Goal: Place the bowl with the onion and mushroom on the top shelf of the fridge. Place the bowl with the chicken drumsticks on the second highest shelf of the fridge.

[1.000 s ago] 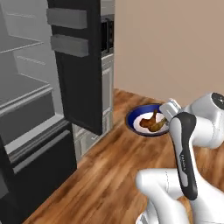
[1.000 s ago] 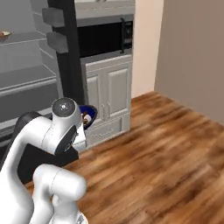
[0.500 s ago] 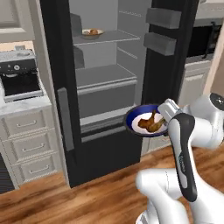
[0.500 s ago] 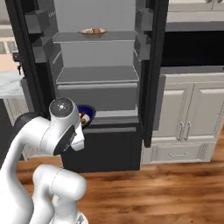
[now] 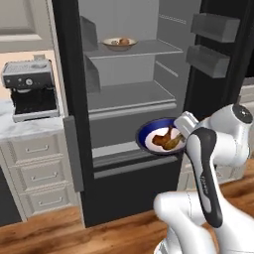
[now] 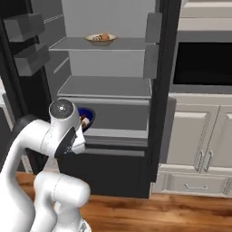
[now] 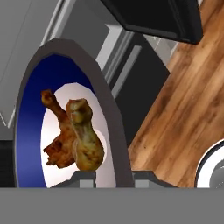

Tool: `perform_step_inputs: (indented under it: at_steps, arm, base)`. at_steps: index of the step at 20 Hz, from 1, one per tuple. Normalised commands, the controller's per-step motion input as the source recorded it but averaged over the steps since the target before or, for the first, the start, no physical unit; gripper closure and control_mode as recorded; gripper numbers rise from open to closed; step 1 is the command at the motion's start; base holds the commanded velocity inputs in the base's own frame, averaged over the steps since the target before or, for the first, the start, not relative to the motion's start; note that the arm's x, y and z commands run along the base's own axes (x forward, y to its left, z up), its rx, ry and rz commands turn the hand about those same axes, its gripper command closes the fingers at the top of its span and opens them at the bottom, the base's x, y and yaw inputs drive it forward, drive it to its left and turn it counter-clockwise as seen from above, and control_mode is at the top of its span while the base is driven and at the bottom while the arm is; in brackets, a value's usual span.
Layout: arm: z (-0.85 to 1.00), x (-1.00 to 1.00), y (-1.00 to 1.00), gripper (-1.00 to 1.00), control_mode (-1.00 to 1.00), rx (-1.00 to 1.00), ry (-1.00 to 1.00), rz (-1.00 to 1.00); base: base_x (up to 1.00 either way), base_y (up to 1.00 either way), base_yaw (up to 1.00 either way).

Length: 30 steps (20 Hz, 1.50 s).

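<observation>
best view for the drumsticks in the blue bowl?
Hand view: the chicken drumsticks lie close up in the blue bowl, bone ends distinct. Left base view shows them small, inside the bowl beside the gripper. In the right base view the arm covers most of the bowl.

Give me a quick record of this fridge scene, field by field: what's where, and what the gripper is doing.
fridge: open, grey inside
top shelf: carries a bowl with onion and mushroom
second shelf: nothing on it
blue bowl: held in front of the fridge, below the second shelf, rim in the gripper
drumsticks: two, lying in the blue bowl
coffee machine: on the counter left of the fridge
</observation>
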Motion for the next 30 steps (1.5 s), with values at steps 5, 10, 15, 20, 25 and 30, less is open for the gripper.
perform_step_inputs:
  at_steps: [5, 10, 15, 20, 25, 30]
  arm:
    - [0.0, 0.0, 0.0, 1.0, 1.0, 0.0, 0.0, 0.0]
    - [0.0, 0.0, 0.0, 1.0, 1.0, 0.0, 0.0, 0.0]
    - [0.0, 0.0, 0.0, 1.0, 1.0, 0.0, 0.0, 0.0]
    - [0.0, 0.0, 0.0, 1.0, 1.0, 0.0, 0.0, 0.0]
    - [0.3, 0.14, -0.01, 1.0, -1.0, 0.03, -0.05, -0.02]
    - [-0.08, 0.52, -0.26, 1.0, -1.0, 0.15, 0.0, -0.09]
  base:
    - [0.96, -0.05, 0.0]
    - [0.68, -0.05, 0.01]
    - [0.62, -0.01, 0.0]
    - [0.7, 0.0, 0.0]
    - [0.1, 0.0, 0.0]
    - [0.0, 0.0, 0.0]
